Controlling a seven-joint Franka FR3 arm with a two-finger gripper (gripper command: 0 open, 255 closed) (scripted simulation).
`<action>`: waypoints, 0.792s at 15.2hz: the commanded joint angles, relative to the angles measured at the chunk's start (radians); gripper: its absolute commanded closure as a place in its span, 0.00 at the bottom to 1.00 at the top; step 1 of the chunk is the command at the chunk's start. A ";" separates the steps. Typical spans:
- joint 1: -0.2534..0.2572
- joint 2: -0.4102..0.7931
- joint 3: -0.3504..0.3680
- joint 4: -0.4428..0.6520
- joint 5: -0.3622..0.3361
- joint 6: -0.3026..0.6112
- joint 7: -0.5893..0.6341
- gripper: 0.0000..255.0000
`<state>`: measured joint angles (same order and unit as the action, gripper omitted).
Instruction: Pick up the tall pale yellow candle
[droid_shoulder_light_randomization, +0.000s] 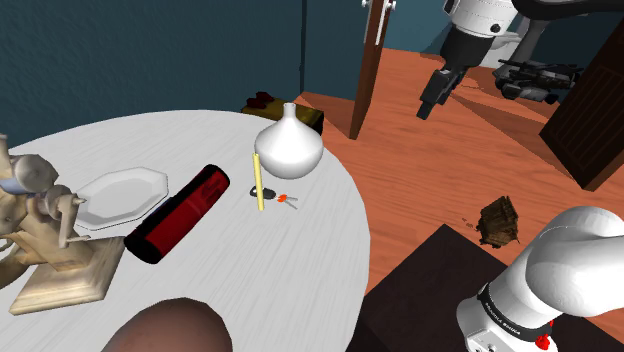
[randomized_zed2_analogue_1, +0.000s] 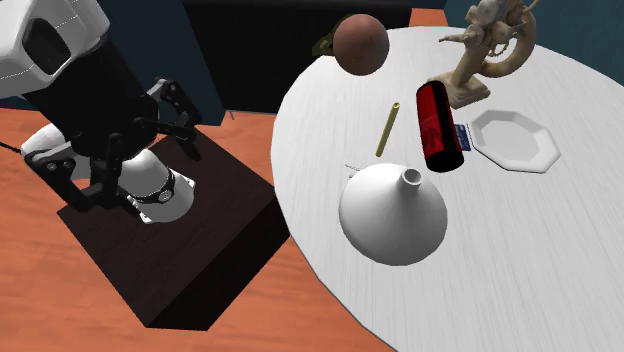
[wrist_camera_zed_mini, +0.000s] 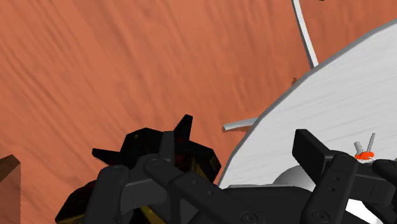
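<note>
- While its fingers stand spread with nothing between them, the gripper (droid_shoulder_light_randomization: 430, 104) hangs over the orange floor (droid_shoulder_light_randomization: 420, 190), beyond the round white table (droid_shoulder_light_randomization: 300, 270)'s far right rim in the shoulder view.
- Well apart from it, the pale yellow candle (droid_shoulder_light_randomization: 258, 183) stands upright on the table, long axis vertical.
- A red cylinder (droid_shoulder_light_randomization: 178, 214) lies to the candle's left, a white vase (droid_shoulder_light_randomization: 288, 145) is just behind it and slightly to the right, and keys (droid_shoulder_light_randomization: 286, 198) are just beside its foot.
- Bare tabletop lies on its near side.
- The second exterior view looks down onto the candle's top end, and the wrist view shows the table's curved rim.
</note>
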<state>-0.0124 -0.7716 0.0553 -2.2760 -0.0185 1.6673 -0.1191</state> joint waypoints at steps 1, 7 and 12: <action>0.000 0.000 0.000 0.000 0.000 0.000 0.000 0.00; 0.027 0.126 0.123 0.077 0.061 0.013 0.144 0.00; 0.040 0.257 0.222 0.172 0.092 0.022 0.263 0.00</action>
<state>0.0251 -0.5507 0.2522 -2.1350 0.0673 1.6897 0.1128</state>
